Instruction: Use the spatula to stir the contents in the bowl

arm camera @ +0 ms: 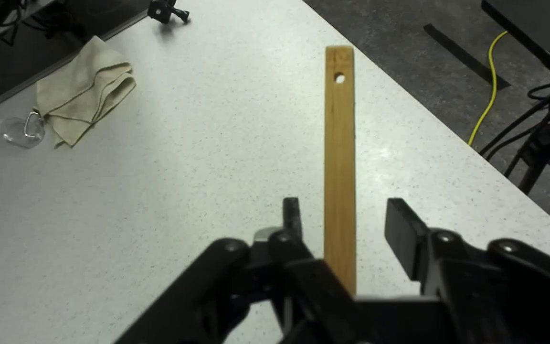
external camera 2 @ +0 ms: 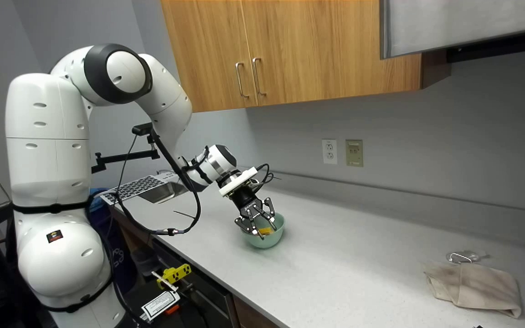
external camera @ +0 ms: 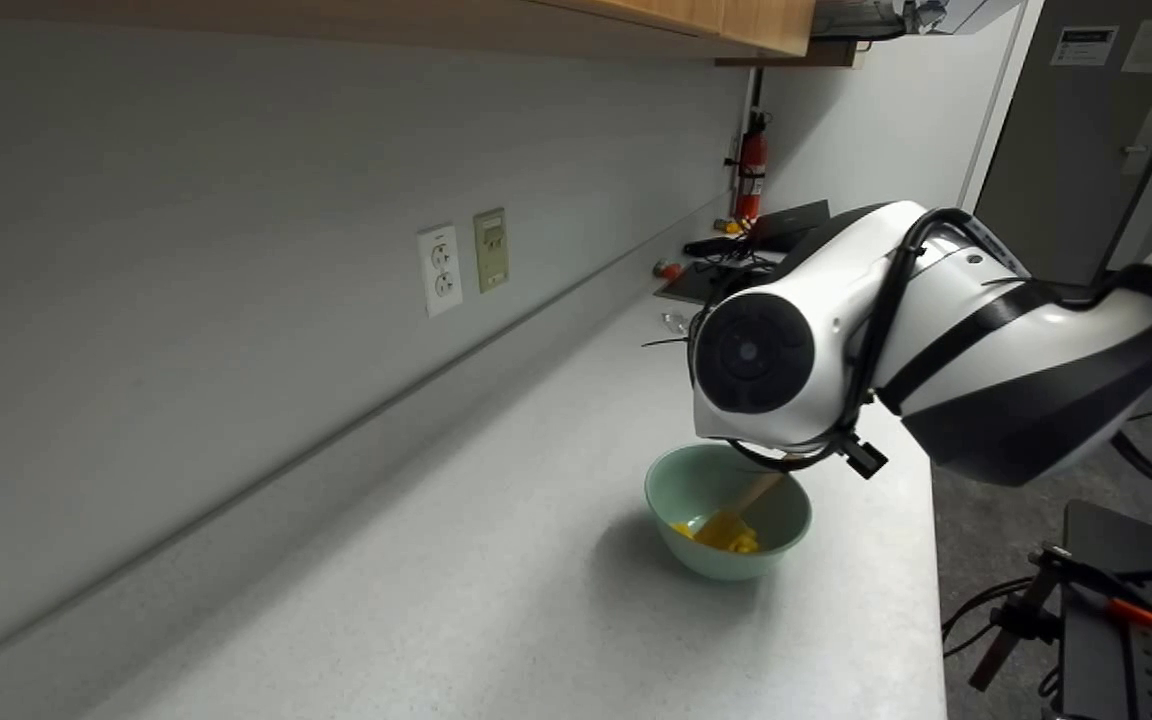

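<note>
The mint green bowl (external camera: 681,480) stands on the counter, and an exterior view (external camera 2: 269,241) shows it under my gripper. The spatula leans in the bowl. Its yellow blade (external camera: 721,530) is down inside, and its light wooden handle (external camera: 762,487) slants up toward the wrist. The yellow contents (external camera: 742,544) lie at the bottom around the blade. In the wrist view the handle (arm camera: 340,157) rises between the fingers of my gripper (arm camera: 344,210), which is open, with a gap on both sides. My gripper also shows in an exterior view (external camera 2: 268,232). The wrist view does not show the bowl.
A folded beige cloth (external camera 2: 474,289) and a clear plastic item (external camera 2: 465,256) lie on the counter (external camera 2: 358,264). A dark panel (arm camera: 65,38) and a small black mount (arm camera: 163,10) are farther along. The wall and wooden cabinets (external camera 2: 312,50) bound the back.
</note>
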